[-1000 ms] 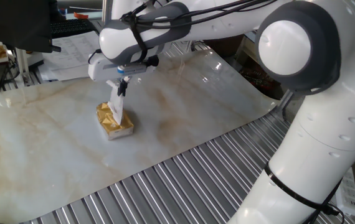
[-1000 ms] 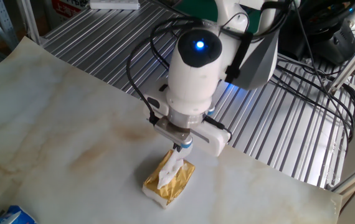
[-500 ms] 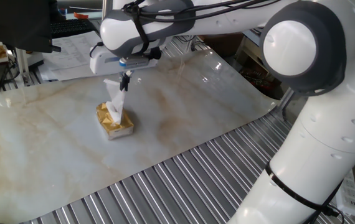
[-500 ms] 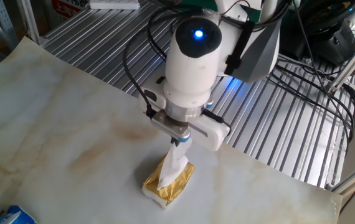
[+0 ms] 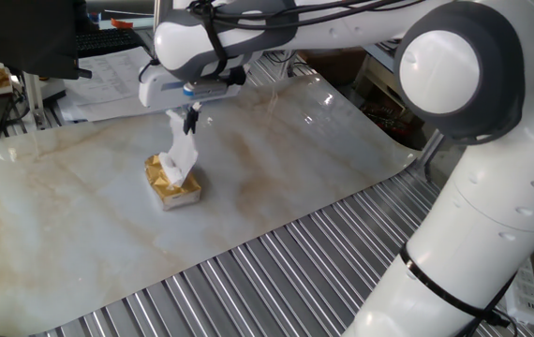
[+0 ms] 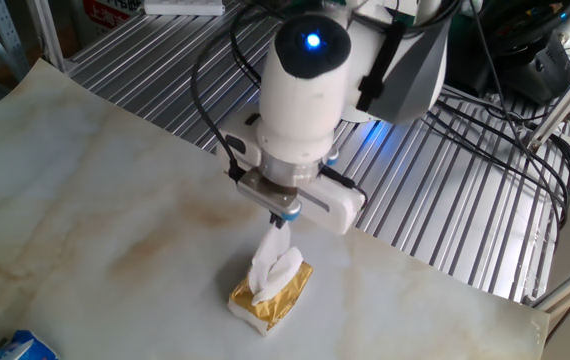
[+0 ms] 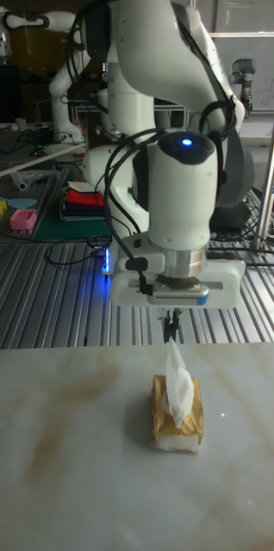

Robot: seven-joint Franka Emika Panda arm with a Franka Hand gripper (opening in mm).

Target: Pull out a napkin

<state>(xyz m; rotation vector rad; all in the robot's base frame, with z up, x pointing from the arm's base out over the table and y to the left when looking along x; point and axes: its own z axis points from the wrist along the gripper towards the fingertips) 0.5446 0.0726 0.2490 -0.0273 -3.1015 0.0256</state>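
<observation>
Pincer (image 5: 190, 120) pinched on top edge of napkin (image 5: 181, 154), directly above yellow tissue pack (image 5: 170, 181).
Napkin stands as an upright, creased white strip; upper end sits between the narrowly set fingers, lower end still in the slot of the pack. In the tall fixed view the napkin (image 7: 177, 383) rises from the pack (image 7: 177, 416) to the pincer (image 7: 171, 325), leaning slightly. In the other fixed view the pincer (image 6: 281, 219) hangs just over the pack (image 6: 271, 295), with the napkin (image 6: 273, 262) folded into a loose loop near its base. Pack rests flat on the marbled table (image 5: 80, 225), near its middle. Printed paper sheets (image 5: 108, 75) lie beyond the table's far edge, well apart from the pack.
</observation>
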